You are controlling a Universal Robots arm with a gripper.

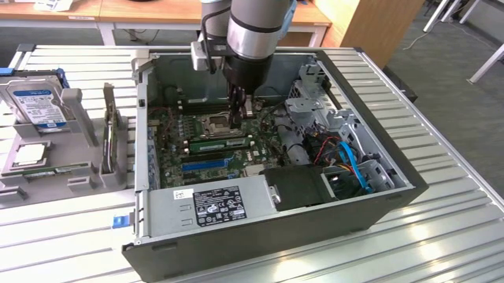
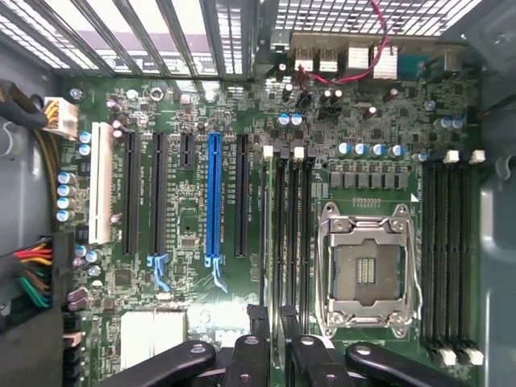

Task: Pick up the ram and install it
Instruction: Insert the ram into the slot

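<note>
The end effector point(image 1: 245, 115) hangs inside the computer case point(image 1: 275, 247), at one o'clock from the green ram point(image 1: 216, 142) in the exterior view. Open or closed, nobody can tell.

We mark the ram point(image 1: 219, 143): one long, thin green stick with dark chips in a row along its face. It stands on its long edge in a motherboard slot, level, with white latches at both ends. It sits just below the pincer point(image 1: 245, 115). Its end on the exterior view's right is nearest the pincer, and the rest runs off to the exterior view's left. We can't tell if they touch. Edge-on in the wrist view, we can't separate it from the slots.
</note>
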